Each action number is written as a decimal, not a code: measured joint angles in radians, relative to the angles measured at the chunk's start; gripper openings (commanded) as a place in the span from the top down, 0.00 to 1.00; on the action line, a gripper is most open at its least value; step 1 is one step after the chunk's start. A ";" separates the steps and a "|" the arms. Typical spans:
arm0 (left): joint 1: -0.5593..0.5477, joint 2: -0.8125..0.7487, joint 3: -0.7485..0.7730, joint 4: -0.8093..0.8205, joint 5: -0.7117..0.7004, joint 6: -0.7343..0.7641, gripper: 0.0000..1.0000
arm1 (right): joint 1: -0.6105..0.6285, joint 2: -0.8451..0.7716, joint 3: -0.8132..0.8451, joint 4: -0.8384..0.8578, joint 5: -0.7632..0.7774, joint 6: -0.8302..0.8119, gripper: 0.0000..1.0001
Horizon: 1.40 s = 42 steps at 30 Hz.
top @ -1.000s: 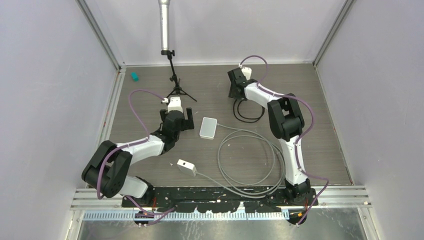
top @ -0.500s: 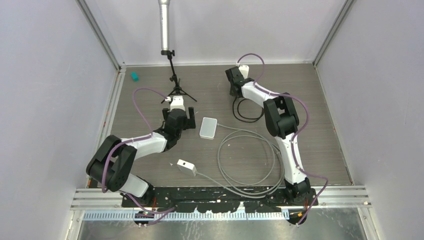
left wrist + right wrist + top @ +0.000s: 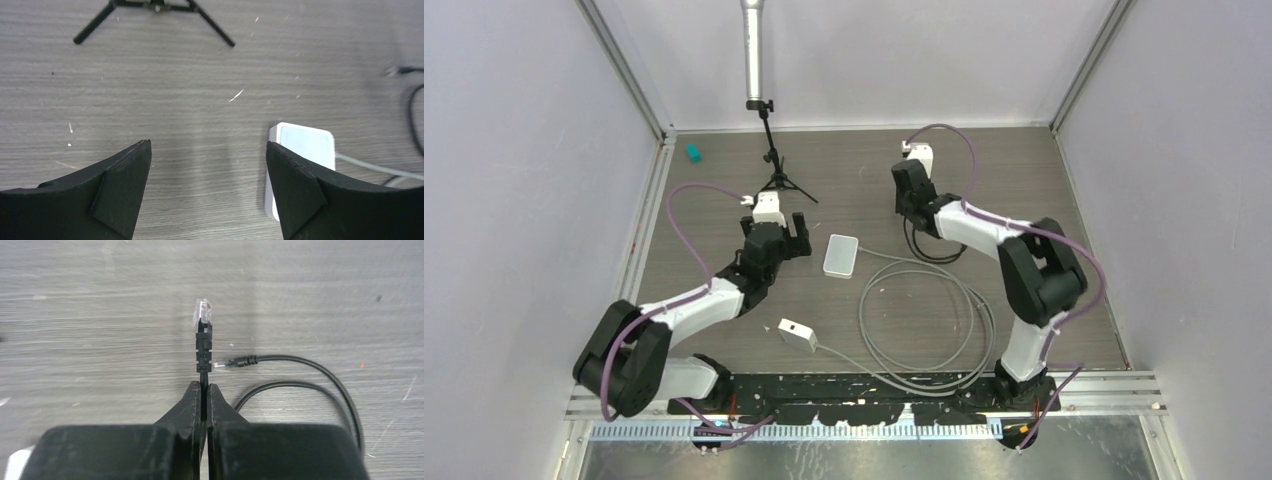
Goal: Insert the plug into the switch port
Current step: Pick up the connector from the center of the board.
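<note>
The plug, clear-tipped with a black ribbed boot, sticks straight out from between the fingers of my right hand. That hand is pressed together on the black cable just behind the boot. From my right wrist, the plug is over the bare wooden counter, and the cable's other end lies on the boards just to its right. The rest of the cable curls away on that side.

From above, my right hand is at the far middle of the counter, to the right of the white switch and apart from it.

My left hand is spread wide with nothing between its fingers. The switch lies flat on the counter just beside its right fingertip.

A grey cable runs from the switch in loose loops toward the near edge. A small white box lies near its end. A black tripod stands beyond my left hand.
</note>
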 measured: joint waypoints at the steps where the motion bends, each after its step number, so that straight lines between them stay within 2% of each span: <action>1: 0.000 -0.035 -0.009 0.004 0.005 -0.001 0.14 | 0.019 -0.052 -0.029 0.021 0.012 -0.026 0.99; 5: -0.001 -0.098 -0.014 0.038 0.015 -0.001 0.16 | 0.068 -0.224 -0.108 0.133 0.008 -0.083 0.99; 9: -0.005 -0.081 -0.014 0.061 0.031 0.005 0.18 | 0.066 -0.323 -0.236 0.302 -0.066 -0.109 0.99; 14: -0.014 -0.058 -0.057 0.119 0.054 -0.014 0.18 | 0.092 -0.359 -0.504 0.546 -0.174 -0.161 0.99; 18: -0.014 -0.059 -0.080 0.138 0.056 -0.041 0.17 | 0.121 -0.400 -0.647 0.689 -0.286 -0.219 0.99; 26: -0.014 -0.072 -0.084 0.146 0.048 -0.047 0.14 | 0.121 -0.443 -0.729 0.960 -0.530 -0.331 1.00; 31: -0.014 -0.072 -0.084 0.142 0.049 -0.046 0.14 | 0.121 -0.442 -0.736 1.042 -0.658 -0.353 1.00; 36: -0.014 -0.056 -0.078 0.144 0.064 -0.046 0.15 | 0.121 -0.465 -0.778 1.094 -0.678 -0.405 0.99; 39: -0.014 -0.035 -0.071 0.145 0.084 -0.047 0.15 | 0.121 -0.573 -0.779 1.008 -0.666 -0.448 1.00; 42: -0.014 -0.023 -0.069 0.146 0.098 -0.047 0.16 | 0.120 -0.746 -0.691 0.804 -0.682 -0.503 0.99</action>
